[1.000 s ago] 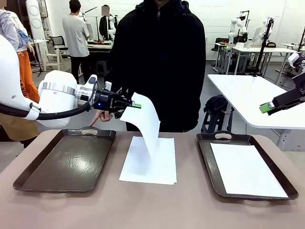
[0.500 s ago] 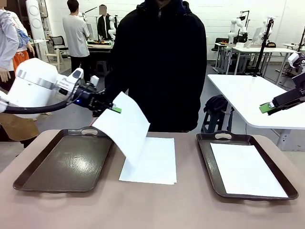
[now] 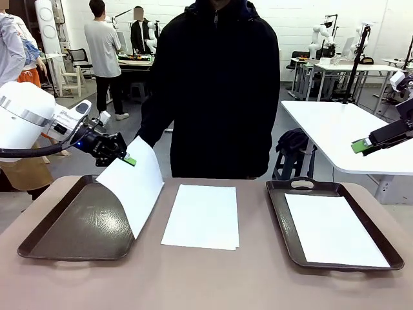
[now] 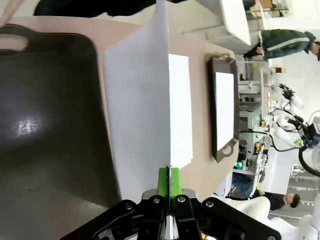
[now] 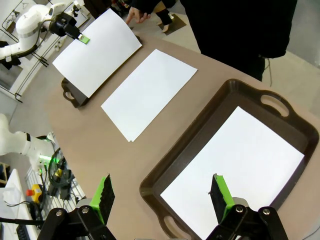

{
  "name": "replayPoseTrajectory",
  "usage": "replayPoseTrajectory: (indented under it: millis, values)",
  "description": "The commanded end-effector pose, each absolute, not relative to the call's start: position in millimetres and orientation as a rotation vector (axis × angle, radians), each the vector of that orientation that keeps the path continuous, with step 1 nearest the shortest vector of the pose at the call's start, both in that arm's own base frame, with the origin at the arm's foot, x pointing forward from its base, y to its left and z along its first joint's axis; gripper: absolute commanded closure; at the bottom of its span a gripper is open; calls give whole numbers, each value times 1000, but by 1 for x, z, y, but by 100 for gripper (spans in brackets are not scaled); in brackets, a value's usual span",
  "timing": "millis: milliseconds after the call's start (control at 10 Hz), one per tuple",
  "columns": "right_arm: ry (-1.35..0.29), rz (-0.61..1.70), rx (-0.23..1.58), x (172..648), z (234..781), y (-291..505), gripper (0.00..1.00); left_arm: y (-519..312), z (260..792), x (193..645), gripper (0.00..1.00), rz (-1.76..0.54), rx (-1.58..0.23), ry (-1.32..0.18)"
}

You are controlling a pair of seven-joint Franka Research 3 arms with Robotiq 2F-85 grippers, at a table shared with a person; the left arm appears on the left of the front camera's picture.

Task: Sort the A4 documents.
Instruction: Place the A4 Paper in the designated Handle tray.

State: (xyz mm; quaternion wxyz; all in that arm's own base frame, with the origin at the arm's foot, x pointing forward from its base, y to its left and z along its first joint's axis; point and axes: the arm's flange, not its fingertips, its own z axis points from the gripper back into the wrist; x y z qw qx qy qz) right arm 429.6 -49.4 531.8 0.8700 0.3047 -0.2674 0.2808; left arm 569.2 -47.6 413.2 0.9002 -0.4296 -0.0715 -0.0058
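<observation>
Paper sheet hangs clamped by 1 edge in your left gripper above the left tray, your right gripper gaping over the right tray, so release early and it may flutter wide.

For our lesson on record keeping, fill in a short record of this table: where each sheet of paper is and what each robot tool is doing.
Left tool: shut on one sheet, hanging over the left tray
Right tool: open, empty, raised near the right tray
Table middle: stack of paper lying flat between the trays
Left tray floor: bare
Right tray floor: white paper lying flat
</observation>
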Motion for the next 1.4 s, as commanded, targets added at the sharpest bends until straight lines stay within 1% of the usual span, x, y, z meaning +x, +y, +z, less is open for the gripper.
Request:
replayPoseTrajectory:
  millis: [0, 300, 500, 600, 1100, 1300]
  values:
    - [-567, 585, 655, 431, 532, -49, 0, -38, 412, 576, 99, 8, -854, -133]
    - [-567, 585, 655, 431, 532, -49, 0, -15, 382, 588, 99, 45, -793, -155]
    - [-567, 585, 655, 431, 532, -49, 0, -2, 363, 593, 99, 70, -741, -116]
    - [-567, 585, 655, 431, 532, -49, 0, 4, 356, 591, 99, 65, -721, -86]
    - [-567, 585, 655, 431, 532, -49, 0, 28, 339, 575, 99, 105, -614, -33]
    - [-567, 585, 655, 431, 532, -49, 0, 32, 334, 565, 99, 141, -583, -55]
